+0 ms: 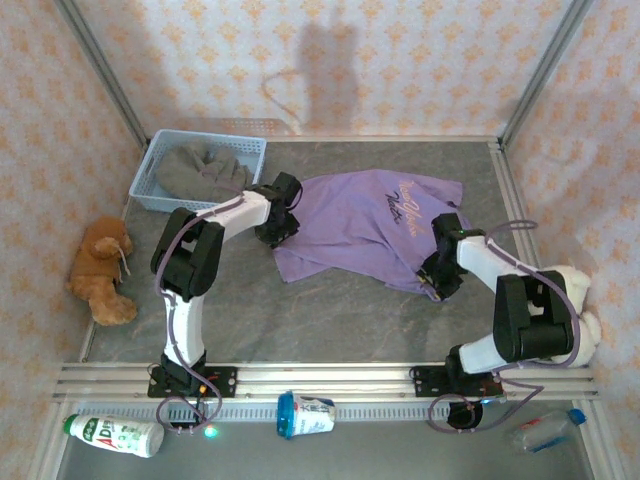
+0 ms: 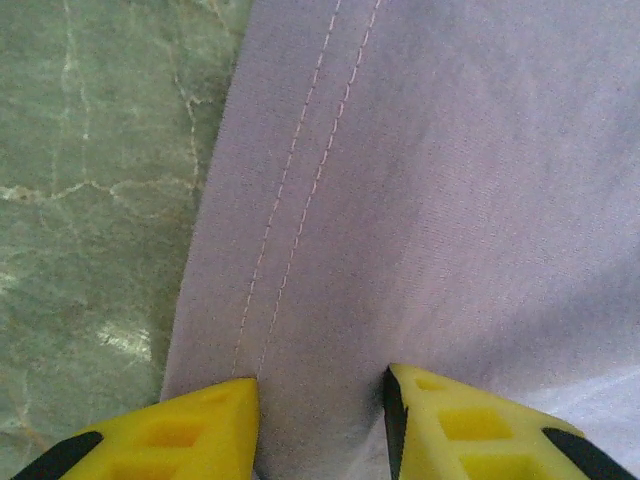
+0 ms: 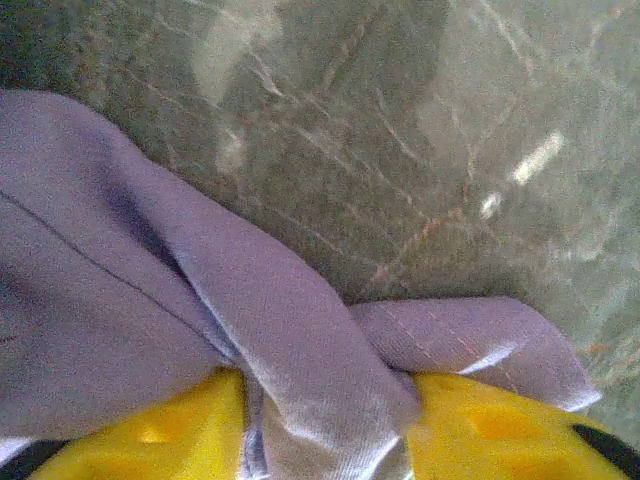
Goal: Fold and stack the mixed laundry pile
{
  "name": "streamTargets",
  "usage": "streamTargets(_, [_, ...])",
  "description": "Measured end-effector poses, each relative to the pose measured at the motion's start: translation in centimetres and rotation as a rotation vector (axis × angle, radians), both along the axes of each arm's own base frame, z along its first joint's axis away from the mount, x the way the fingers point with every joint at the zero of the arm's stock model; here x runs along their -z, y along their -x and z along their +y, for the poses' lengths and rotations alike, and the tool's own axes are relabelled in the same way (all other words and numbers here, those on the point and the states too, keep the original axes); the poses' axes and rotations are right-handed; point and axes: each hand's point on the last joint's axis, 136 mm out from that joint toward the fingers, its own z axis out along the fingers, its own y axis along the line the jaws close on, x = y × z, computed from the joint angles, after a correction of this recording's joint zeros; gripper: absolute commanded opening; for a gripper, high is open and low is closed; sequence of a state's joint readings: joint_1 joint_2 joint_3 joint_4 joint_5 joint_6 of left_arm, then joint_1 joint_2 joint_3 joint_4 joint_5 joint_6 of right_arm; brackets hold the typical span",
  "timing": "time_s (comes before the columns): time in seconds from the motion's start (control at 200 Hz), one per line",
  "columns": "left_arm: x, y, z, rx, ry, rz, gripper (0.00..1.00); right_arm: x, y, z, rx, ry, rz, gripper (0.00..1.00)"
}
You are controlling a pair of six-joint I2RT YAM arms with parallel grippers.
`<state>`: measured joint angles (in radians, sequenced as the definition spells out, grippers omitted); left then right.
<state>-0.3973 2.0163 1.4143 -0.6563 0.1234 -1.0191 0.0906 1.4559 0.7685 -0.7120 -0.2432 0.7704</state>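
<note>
A lavender T-shirt (image 1: 360,225) lies spread on the grey table, its dark chest print facing up. My left gripper (image 1: 278,222) is at the shirt's left edge. In the left wrist view its yellow fingers (image 2: 190,430) stand on either side of a strip of stitched hem (image 2: 300,200), and the left gripper (image 2: 320,385) is partly open. My right gripper (image 1: 437,275) is at the shirt's near right corner. In the right wrist view the right gripper (image 3: 325,385) is closing on a bunched fold of the T-shirt (image 3: 280,300). The grey top (image 1: 205,170) lies in the basket.
A light blue basket (image 1: 160,150) stands at the back left. A brown plush toy (image 1: 100,268) lies left of the table, and a cream one (image 1: 580,300) is at the right edge. Two bottles (image 1: 115,435) (image 1: 545,432) and a cup (image 1: 305,415) lie beyond the near rail.
</note>
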Motion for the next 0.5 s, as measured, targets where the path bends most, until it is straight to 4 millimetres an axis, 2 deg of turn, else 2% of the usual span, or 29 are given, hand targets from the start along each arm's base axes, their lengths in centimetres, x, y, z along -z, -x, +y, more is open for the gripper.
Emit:
streamTargets(0.09, [-0.2,0.7,0.3,0.022,-0.010,0.010,0.50,0.0,-0.3,-0.2,0.001,0.011,-0.011,0.00])
streamTargets(0.2, [-1.6,2.4,1.2,0.047,-0.031,0.025,0.53,-0.1,-0.4,-0.3,-0.004,0.019,-0.017,0.00])
streamTargets(0.355, [-4.6,3.1,1.4,0.059,-0.014,-0.026,0.53,-0.3,-0.7,-0.4,-0.014,0.023,-0.025,0.00])
streamTargets(0.41, [-4.7,3.3,1.3,0.057,-0.006,-0.031,0.52,-0.4,-0.8,-0.3,-0.020,0.024,-0.029,0.00])
streamTargets(0.5, [-3.9,3.9,0.9,0.058,-0.005,-0.009,0.51,-0.4,-0.9,-0.3,-0.028,0.024,-0.030,0.00])
